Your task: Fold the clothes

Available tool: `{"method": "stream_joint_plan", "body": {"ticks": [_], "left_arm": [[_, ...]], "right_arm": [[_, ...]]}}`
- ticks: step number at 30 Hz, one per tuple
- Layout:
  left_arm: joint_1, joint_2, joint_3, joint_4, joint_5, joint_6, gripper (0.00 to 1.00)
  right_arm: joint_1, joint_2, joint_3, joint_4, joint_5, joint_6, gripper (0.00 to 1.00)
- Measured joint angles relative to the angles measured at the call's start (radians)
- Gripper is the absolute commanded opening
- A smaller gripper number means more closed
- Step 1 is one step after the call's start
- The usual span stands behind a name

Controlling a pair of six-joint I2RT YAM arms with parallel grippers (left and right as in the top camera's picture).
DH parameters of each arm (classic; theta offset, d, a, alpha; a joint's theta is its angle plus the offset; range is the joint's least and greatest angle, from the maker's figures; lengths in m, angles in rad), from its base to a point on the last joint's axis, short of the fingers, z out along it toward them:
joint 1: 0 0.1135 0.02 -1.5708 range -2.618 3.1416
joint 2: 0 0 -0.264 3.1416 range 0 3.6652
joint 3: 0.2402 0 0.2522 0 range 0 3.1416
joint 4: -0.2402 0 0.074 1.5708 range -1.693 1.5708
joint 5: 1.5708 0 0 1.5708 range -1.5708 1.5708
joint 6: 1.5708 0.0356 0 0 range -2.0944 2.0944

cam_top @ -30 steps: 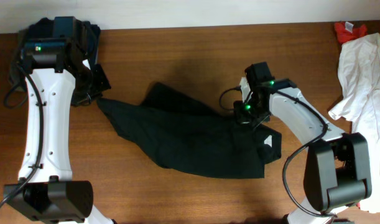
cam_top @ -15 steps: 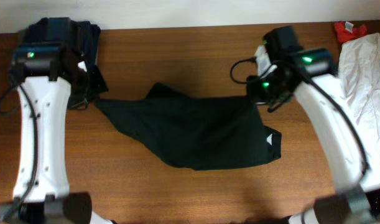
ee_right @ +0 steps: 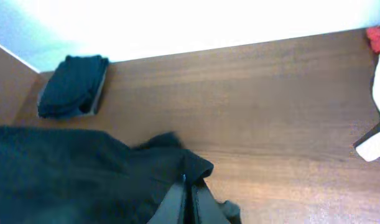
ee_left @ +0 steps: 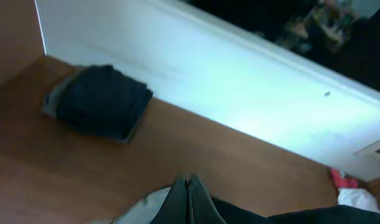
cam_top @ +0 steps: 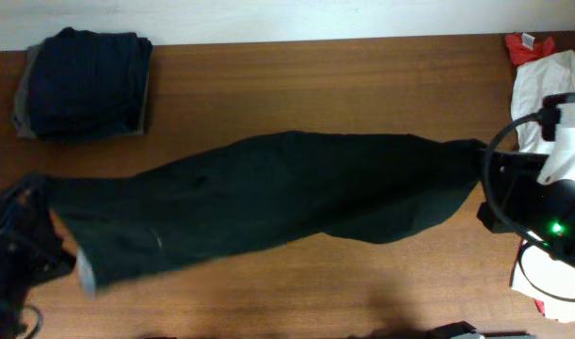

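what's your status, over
Left claw and right claw shut on black garment. Garment stretched long above table. Navy stack, white pile at far corners, not in the way.

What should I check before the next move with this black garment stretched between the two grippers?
1. Left gripper shut on the black garment: ok.
2. Right gripper shut on its other end: ok.
3. Garment pulled out long between them: ok.
4. Garment lying flat on the table: no.
5. Folded navy stack apart from the garment: ok.
6. White pile apart from the garment: ok.
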Motion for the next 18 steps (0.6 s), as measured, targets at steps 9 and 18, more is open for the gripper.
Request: {"method": "stream_joint_plan", "body": {"ticks": [9,18], "left_arm": [[0.000,0.101,0.005,0.099,0.000,0.000,0.01],[0.000,0.519,0.002,0.420,0.000,-0.003,0.01]], "right_arm": [[0.000,0.030,0.080,0.051,0.151,0.046,0.04],[0.000,0.344,0.086,0.335,0.219,0.034,0.04]]}}
